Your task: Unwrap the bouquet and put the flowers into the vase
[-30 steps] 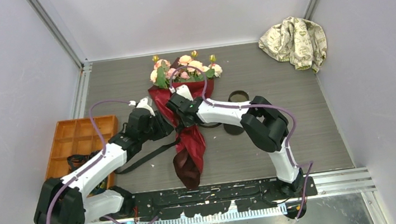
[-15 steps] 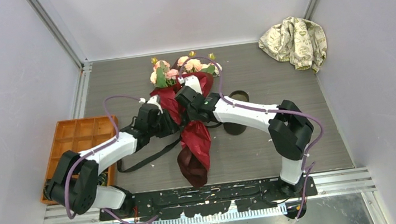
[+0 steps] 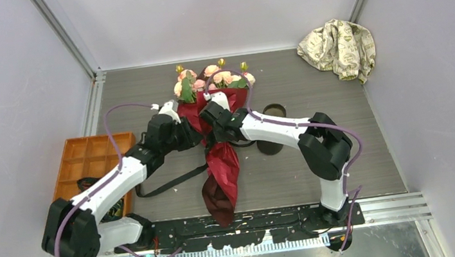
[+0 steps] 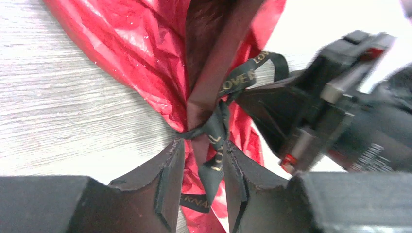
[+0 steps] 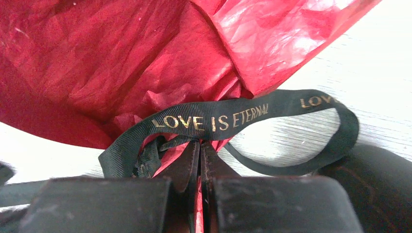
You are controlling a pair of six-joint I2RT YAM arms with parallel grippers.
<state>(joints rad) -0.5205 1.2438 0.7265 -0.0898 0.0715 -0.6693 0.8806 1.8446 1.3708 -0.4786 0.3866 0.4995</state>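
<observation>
The grey table (image 3: 363, 145) fills the middle of the top view. The bouquet (image 3: 219, 162) lies down its centre, with the flowers (image 3: 214, 78) toward the top and the red paper toward the bottom. The vase (image 3: 273, 111) sits just right of it. The left gripper (image 4: 204, 145) is part-spread astride the black ribbon (image 4: 214, 160) tail. The right gripper (image 5: 199, 145) is pressed together just under the knot.
</observation>
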